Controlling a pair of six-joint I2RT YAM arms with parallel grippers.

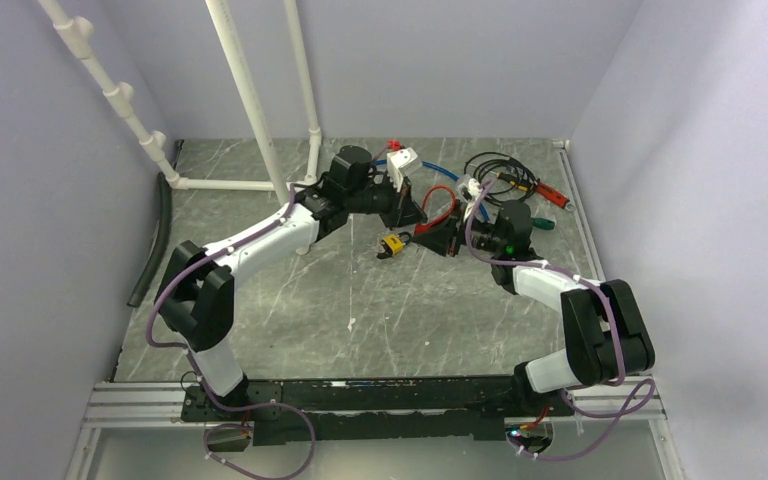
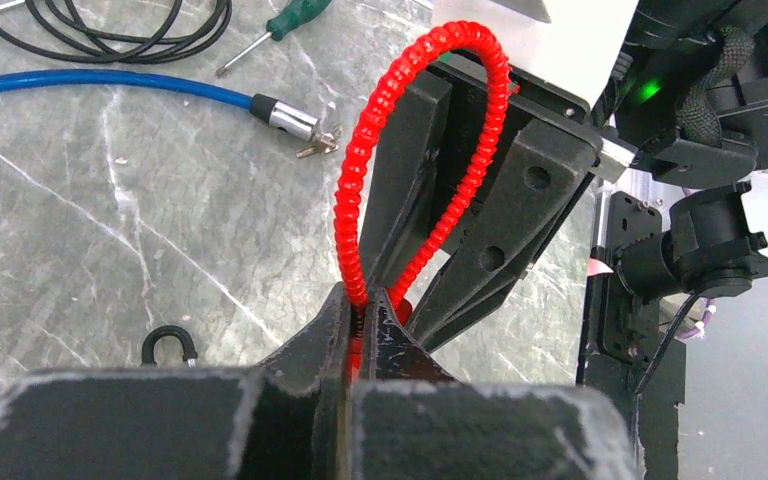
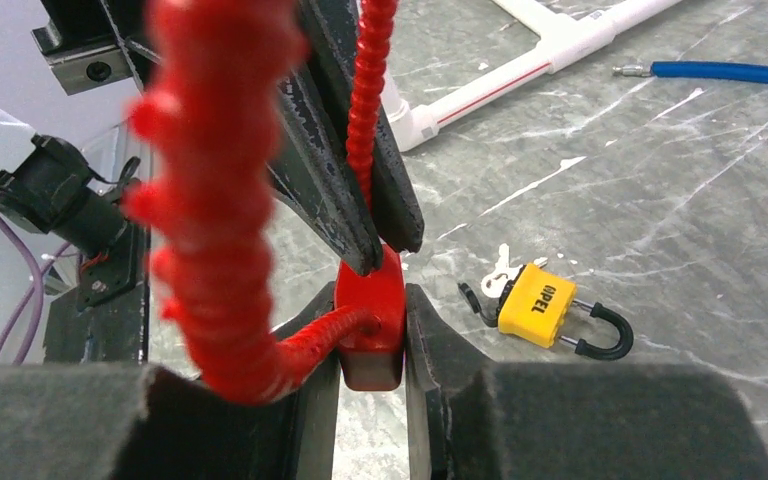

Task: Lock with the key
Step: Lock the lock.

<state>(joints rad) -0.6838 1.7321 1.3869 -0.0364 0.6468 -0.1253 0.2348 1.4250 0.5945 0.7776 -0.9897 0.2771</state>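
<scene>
left tool (image 2: 363, 312) clenched on red cable (image 2: 348, 190); right tool (image 3: 369, 335) grasping red lock body (image 3: 371, 295).

The worktop (image 1: 360, 320) is dark grey, marbled with white veins and flecks, and the walls (image 1: 460, 60) around it are pale lilac. The ribbed cable (image 2: 360, 170) and its lock body (image 3: 370, 345) are bright red. The padlock (image 3: 537, 305) is yellow with black lettering, and its shackle (image 3: 605, 335) is black. The left tool (image 2: 362, 325) and right tool (image 3: 368, 300) are matte black. The lead (image 2: 100, 85) is blue with a silver end, the screwdriver (image 2: 300, 15) has a green handle, and the pipes (image 1: 245, 90) are white.
</scene>
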